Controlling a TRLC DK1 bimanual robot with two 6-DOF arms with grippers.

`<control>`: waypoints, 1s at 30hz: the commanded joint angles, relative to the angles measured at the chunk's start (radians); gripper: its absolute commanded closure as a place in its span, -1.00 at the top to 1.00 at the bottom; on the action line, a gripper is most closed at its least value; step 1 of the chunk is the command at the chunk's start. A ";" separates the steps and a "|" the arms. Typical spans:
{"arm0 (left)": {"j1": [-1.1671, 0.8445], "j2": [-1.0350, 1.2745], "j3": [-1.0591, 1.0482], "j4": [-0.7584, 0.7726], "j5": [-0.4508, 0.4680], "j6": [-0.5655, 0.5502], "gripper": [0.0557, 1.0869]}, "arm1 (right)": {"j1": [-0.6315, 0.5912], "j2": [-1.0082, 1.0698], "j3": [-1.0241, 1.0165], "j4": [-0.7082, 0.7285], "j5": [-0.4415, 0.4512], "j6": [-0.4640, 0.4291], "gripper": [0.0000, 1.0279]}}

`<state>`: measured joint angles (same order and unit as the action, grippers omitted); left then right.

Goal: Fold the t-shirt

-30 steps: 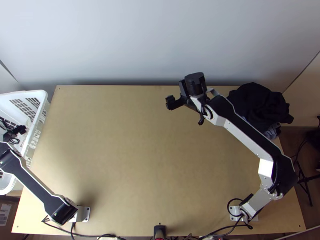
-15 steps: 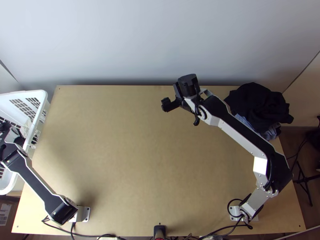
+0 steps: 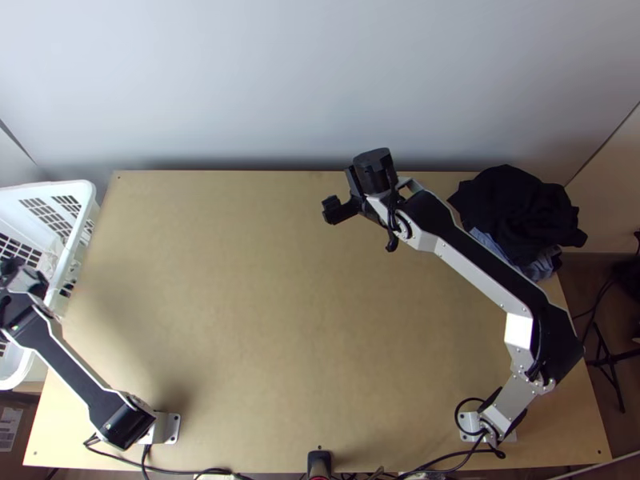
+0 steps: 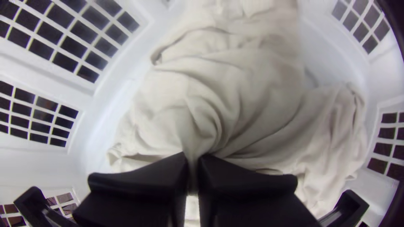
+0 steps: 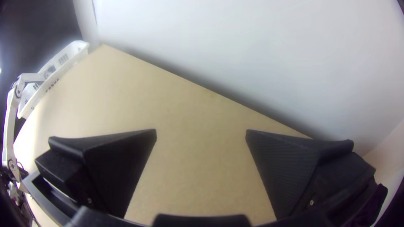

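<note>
From where I stand: back wall point(image 3: 320, 88) pale, plain, shadowed along its foot. Table point(image 3: 264, 320) light wood, far edge near that wall, small dark marks at its corners. Side wall point(image 3: 612, 196) beige, meeting the back wall. Floor point(image 3: 582, 276) dark brown. Light soft, uneven.

White rigid plastic basket point(image 3: 50, 192) at left, smooth, slight gloss. Cream wrinkled cloth point(image 4: 252, 84) inside, matt, soft. Pale brown flat wooden table point(image 3: 240, 320), smooth, dull sheen. Black rumpled cloth pile point(image 3: 516, 208), far right, matt.
</note>
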<state>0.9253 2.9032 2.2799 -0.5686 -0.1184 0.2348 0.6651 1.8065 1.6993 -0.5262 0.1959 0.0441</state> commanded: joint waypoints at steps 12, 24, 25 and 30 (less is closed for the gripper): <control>-0.017 -0.558 0.000 -0.162 0.180 -0.063 -0.93 | 0.005 0.019 0.031 -0.003 0.030 -0.010 0.92; -0.079 -0.894 0.000 -0.307 0.367 -0.121 -0.93 | -0.029 -0.016 0.034 -0.003 0.050 -0.013 0.87; -0.085 -0.906 0.000 -0.327 0.382 -0.121 -0.93 | -0.032 -0.018 0.033 -0.005 0.048 -0.012 0.87; -0.209 -1.043 -0.049 -0.531 0.451 -0.106 -0.93 | -0.062 -0.047 0.013 -0.005 0.048 -0.001 0.87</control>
<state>0.8322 2.0403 2.2738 -0.9092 0.2417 0.1303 0.6361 1.7908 1.7294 -0.5297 0.2409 0.0322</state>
